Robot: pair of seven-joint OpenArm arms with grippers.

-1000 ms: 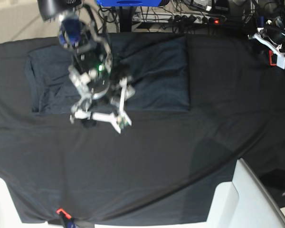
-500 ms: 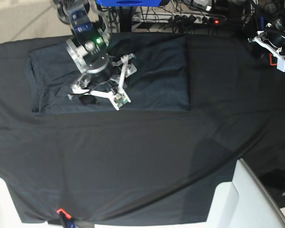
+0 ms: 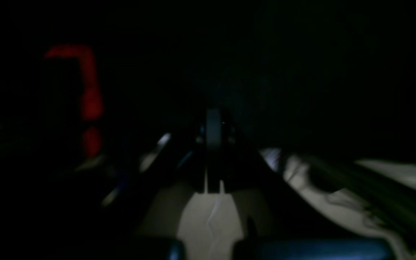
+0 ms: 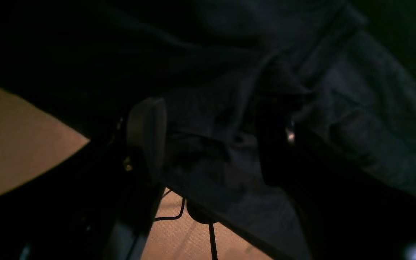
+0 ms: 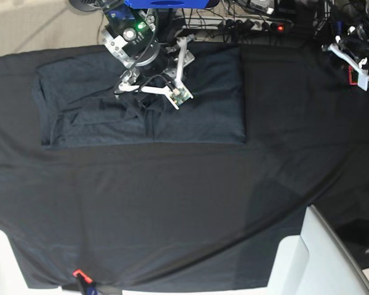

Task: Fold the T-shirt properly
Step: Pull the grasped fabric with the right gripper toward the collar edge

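T-shirt (image 5: 190, 104) lies flat on the black tablecloth (image 5: 172, 209), far-left part of the table, its left half rumpled with a raised fold near the middle. Right gripper (image 5: 149, 92) sits over the shirt's upper middle; wrist view shows its 2 fingers (image 4: 146, 133) spread apart, wrinkled shirt cloth between and under them, nothing pinched. Left gripper (image 5: 357, 61) is at the far-right table edge, well apart from the shirt; its view is dark and blurred, but it is closed.
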